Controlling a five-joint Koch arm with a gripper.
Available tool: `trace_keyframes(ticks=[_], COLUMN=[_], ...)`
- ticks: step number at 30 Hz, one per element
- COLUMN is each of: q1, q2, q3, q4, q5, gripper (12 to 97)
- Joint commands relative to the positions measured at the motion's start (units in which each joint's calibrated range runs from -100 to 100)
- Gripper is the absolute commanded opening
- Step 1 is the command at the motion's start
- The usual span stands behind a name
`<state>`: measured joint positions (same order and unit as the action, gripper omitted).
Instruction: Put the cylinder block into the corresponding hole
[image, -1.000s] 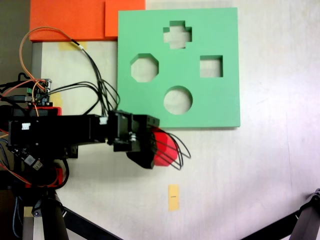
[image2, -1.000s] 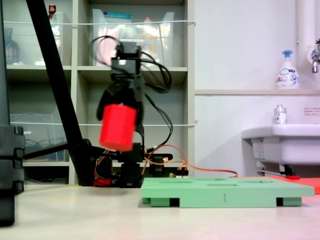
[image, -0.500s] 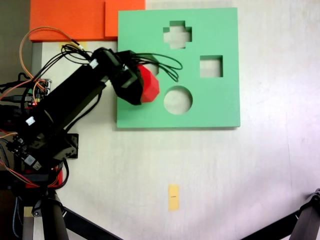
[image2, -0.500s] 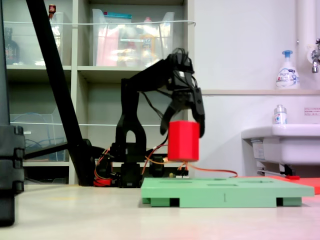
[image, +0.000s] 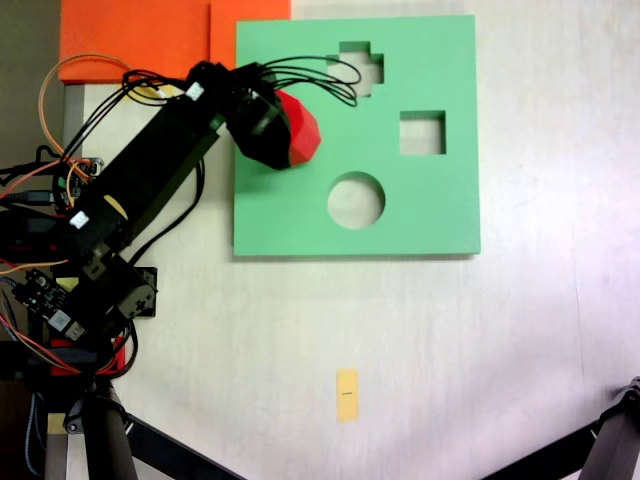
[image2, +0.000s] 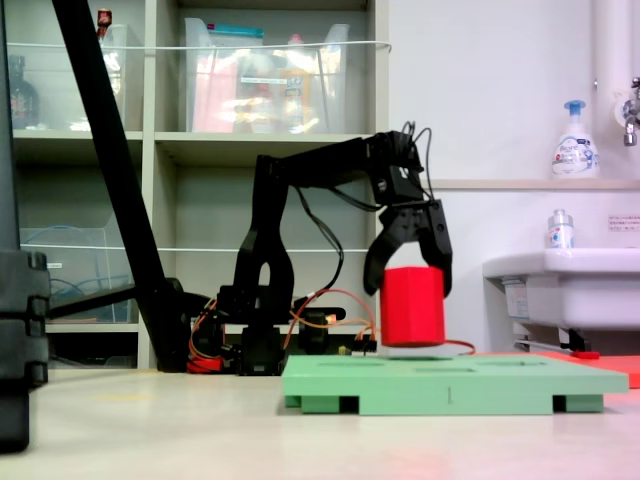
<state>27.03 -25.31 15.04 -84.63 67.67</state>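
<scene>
Tool (image2: 409, 283) gripping cylinder block (image2: 412, 306), no legible writing

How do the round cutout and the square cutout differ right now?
The round cutout is circular and sits nearer the board's lower edge in the top-down fixed view; the square cutout has straight sides and lies further up and right. Both are open, through the same green foam board.

Both fixed views are evenly and brightly lit from above. Soft, short shadows are cast on the tabletop (image: 480, 330). Slight overall softness is seen; no strong glare is noticed.
</scene>
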Motion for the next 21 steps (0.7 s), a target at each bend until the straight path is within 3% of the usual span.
trace_keyframes(ticks=[1,21], q1=[0.88,1.76], q2=[-0.25,5.48], q3=[3.10,3.00], q4=[4.08,4.27], q5=[0.54,4.84], gripper=[38.7,38.8])
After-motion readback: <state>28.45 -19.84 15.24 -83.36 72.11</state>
